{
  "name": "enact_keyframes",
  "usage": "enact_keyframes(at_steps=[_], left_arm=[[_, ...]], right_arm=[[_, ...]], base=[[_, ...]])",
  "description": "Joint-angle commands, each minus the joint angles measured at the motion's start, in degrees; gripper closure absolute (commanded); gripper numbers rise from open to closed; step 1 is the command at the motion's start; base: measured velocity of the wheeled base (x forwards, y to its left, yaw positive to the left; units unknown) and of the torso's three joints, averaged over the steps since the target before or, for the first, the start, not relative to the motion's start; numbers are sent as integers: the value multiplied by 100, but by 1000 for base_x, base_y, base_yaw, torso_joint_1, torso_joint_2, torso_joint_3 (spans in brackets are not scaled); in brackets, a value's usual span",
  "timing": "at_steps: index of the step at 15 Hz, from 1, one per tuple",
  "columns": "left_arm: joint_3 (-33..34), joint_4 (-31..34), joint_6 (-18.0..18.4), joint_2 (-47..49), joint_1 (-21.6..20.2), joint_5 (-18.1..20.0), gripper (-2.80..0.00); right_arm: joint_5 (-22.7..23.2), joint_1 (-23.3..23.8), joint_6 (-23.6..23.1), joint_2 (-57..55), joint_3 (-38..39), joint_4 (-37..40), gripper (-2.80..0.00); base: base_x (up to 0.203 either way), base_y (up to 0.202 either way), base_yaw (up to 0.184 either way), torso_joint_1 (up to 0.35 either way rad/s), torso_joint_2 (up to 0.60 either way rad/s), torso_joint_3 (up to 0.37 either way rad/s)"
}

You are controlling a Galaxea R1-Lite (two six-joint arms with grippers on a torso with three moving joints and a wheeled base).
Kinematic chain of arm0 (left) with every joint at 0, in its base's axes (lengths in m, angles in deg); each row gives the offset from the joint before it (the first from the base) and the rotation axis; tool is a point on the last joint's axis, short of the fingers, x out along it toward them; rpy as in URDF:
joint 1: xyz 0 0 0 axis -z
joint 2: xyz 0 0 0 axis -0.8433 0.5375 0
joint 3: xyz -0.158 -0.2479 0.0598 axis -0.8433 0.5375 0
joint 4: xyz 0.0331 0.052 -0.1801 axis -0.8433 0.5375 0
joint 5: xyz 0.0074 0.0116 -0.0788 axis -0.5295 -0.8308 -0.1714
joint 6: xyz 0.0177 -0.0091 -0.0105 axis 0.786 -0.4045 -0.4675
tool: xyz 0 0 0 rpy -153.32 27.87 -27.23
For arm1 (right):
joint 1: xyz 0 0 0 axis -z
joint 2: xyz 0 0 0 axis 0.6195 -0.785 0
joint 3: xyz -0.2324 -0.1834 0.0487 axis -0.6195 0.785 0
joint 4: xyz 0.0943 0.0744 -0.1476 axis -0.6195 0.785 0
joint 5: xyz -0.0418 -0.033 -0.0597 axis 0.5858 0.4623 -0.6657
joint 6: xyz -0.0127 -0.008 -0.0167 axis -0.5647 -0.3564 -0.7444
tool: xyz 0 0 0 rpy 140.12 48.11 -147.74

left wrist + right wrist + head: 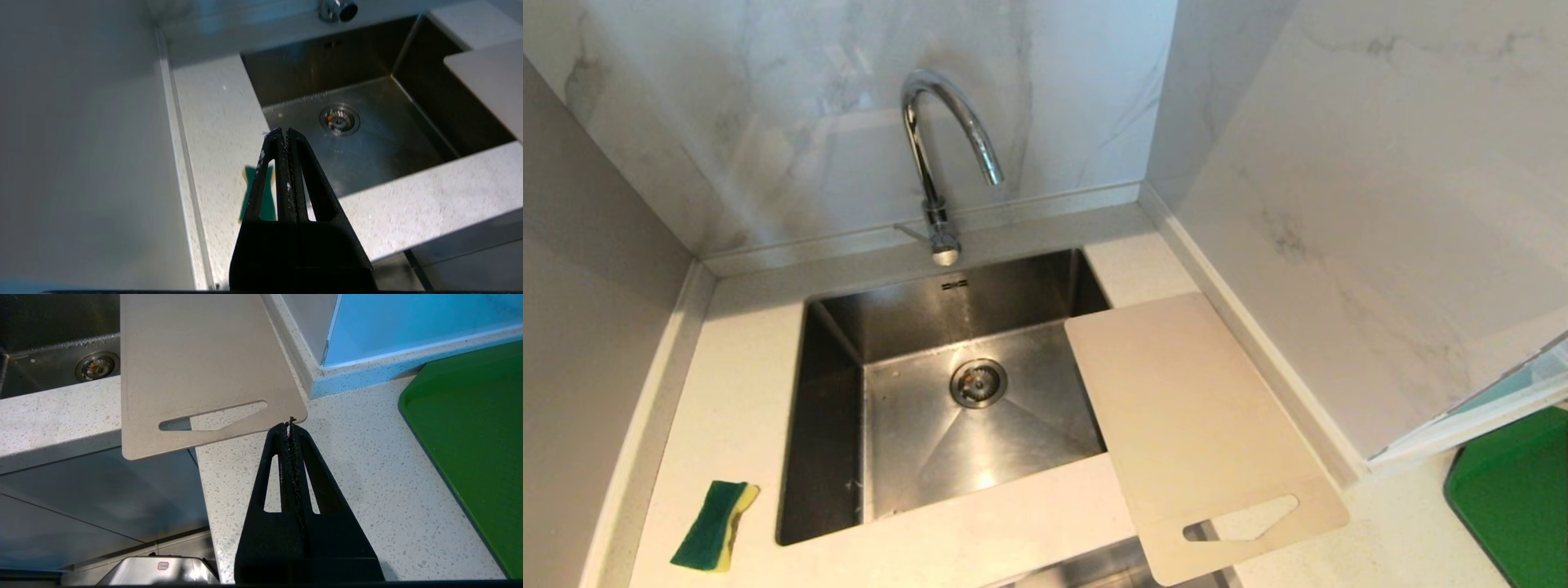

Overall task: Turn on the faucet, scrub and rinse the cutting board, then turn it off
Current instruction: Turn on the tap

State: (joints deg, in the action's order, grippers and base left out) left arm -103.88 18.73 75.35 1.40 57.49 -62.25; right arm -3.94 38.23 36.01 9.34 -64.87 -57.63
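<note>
1. The left gripper [284, 131] was closed and empty, above the counter [220, 122] near the sponge [267, 196].
2. The right gripper [290, 424] was closed, just beside the cutting board [196, 359].
3. This board overhung the sink [931, 408]; the faucet [935, 147] stood behind.

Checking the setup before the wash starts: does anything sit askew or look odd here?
The cutting board lies askew: one corner juts over the sink, and its handle end overhangs the counter's front edge. The sponge lies flat on the counter.
</note>
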Motion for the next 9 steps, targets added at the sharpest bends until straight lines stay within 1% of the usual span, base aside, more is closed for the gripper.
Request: enact_keyframes(at_steps=[1,6,8,9], left_arm=[[-1113,183,65,1159,2,8,0],[-3855,1152,140,2765,54,13,0],[-4774,1447,147,3480,79,13,0],[-5090,1562,149,3817,110,10,0]], right_arm=[[1,-4,-1,0,0,-7,0],[1,-4,-1,-5,0,-6,0],[1,-1,-1,-4,0,-7,0],[1,-4,-1,-1,0,-4,0]], base=[[0,0,0,0,0,0],[0,0,0,0,0,0],[0,0,0,0,0,0],[0,0,0,0,0,0]])
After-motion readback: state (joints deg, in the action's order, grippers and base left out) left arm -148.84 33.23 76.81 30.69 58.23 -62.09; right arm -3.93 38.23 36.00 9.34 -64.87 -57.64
